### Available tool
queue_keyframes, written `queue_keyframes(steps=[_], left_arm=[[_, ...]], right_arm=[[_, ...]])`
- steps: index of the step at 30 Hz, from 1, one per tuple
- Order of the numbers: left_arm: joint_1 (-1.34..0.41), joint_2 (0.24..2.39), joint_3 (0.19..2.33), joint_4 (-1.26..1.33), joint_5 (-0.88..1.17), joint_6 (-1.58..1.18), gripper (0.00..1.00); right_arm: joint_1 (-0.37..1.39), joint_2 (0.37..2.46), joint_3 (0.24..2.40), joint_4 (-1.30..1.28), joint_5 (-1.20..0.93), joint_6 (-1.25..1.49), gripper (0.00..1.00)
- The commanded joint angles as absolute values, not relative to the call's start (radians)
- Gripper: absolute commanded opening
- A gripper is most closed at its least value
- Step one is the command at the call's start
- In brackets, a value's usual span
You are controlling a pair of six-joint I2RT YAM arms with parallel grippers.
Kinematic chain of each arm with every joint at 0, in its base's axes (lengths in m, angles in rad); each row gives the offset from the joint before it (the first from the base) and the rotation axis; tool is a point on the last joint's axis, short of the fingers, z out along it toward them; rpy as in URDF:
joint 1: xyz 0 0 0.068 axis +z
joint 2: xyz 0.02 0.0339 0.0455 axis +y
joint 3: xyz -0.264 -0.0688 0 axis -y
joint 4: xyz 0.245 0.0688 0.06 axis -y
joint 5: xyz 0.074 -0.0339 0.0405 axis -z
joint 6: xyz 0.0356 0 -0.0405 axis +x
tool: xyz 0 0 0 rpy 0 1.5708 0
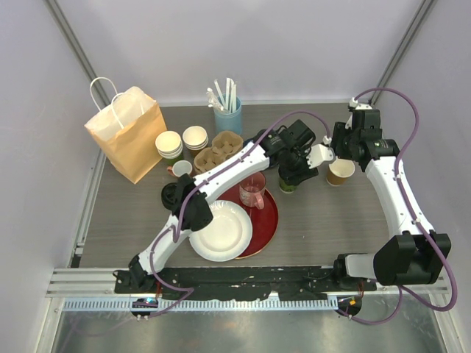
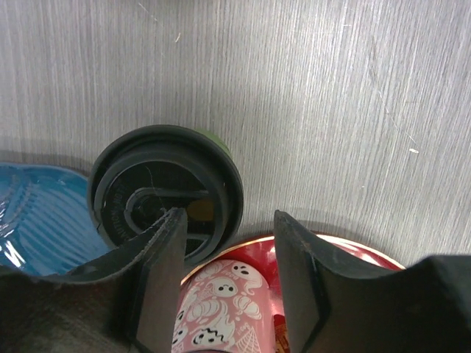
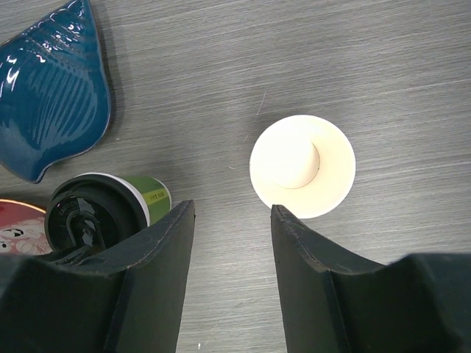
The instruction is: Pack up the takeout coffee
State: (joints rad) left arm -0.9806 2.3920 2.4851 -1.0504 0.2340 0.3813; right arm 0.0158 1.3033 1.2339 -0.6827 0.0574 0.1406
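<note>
A green-sided paper cup with a black lid (image 2: 151,191) stands on the table beside the red plate; it also shows as the green cup (image 3: 110,206) in the right wrist view and the green cup (image 1: 287,184) from above. My left gripper (image 2: 229,217) hangs open just above and beside it, its left finger (image 2: 162,265) overlapping the lid's edge and holding nothing. A kraft-brown paper cup (image 1: 340,173) stands to the right without a lid, its white inside (image 3: 302,165) showing. My right gripper (image 3: 232,207) is open and empty, above the table between the two cups.
A pink ghost-print mug (image 2: 217,309) stands on the red plate (image 1: 271,220) under my left fingers. A blue shell dish (image 3: 51,88) lies behind the green cup. A paper bag (image 1: 125,132), stacked lidless cups (image 1: 169,145), a cup carrier (image 1: 218,151), a blue holder (image 1: 228,115) and a white plate (image 1: 221,234) are further left.
</note>
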Motion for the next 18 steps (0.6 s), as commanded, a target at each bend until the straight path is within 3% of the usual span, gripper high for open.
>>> queue_keyframes(steps=[1, 7, 10, 18], left_arm=[[-0.985, 2.275, 2.549, -1.06, 0.219, 0.402, 0.58], [-0.982, 2.192, 2.556, -1.106, 0.233, 0.393, 0.71], [-0.962, 2.132, 2.554, -1.14, 0.236, 0.387, 0.72], [-0.711, 1.863, 2.295, -1.285, 0.256, 0.405, 0.56]], right_arm=[[0.021, 1.305, 1.243, -0.67, 0.046, 0.132, 0.51], [0.02, 1.301, 1.241, -0.67, 0.035, 0.133, 0.52], [0.021, 1.293, 1.239, -0.672, 0.032, 0.13, 0.52], [0.021, 1.264, 1.224, -0.661, 0.011, 0.127, 0.52]])
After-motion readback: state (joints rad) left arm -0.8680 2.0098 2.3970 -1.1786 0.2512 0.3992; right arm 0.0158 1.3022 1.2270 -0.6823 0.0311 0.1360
